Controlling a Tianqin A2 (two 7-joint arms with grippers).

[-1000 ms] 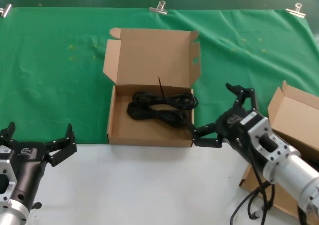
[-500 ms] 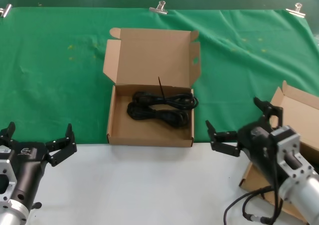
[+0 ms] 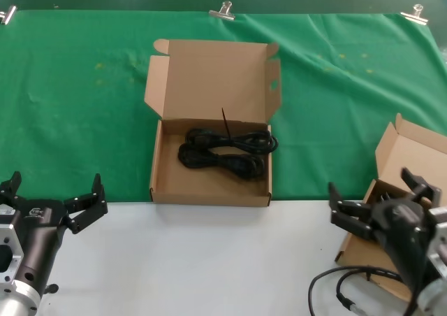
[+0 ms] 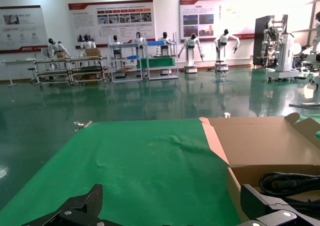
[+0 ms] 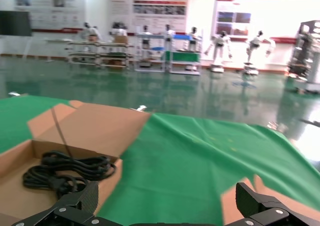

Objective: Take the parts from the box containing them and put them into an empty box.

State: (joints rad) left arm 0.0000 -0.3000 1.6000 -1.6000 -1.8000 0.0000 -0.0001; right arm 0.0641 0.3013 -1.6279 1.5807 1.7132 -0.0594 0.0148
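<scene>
Black looped power cords (image 3: 225,153) lie in the open cardboard box (image 3: 162,187) at the middle of the green cloth; they also show in the right wrist view (image 5: 65,172) and partly in the left wrist view (image 4: 287,183). A second open cardboard box (image 3: 412,154) stands at the right edge, its inside hidden. My right gripper (image 3: 380,197) is open and empty, low at the front right, just beside that second box. My left gripper (image 3: 52,197) is open and empty at the front left, parked near the table's front edge.
Green cloth (image 3: 84,106) covers the far part of the table, held by metal clips (image 3: 223,10) at the back edge. White tabletop (image 3: 195,260) runs along the front. The middle box's lid (image 3: 209,78) lies folded back behind the cords.
My right gripper has drawn back from beside the middle box's front right corner, moving right and down toward the second box. The left arm has not moved.
</scene>
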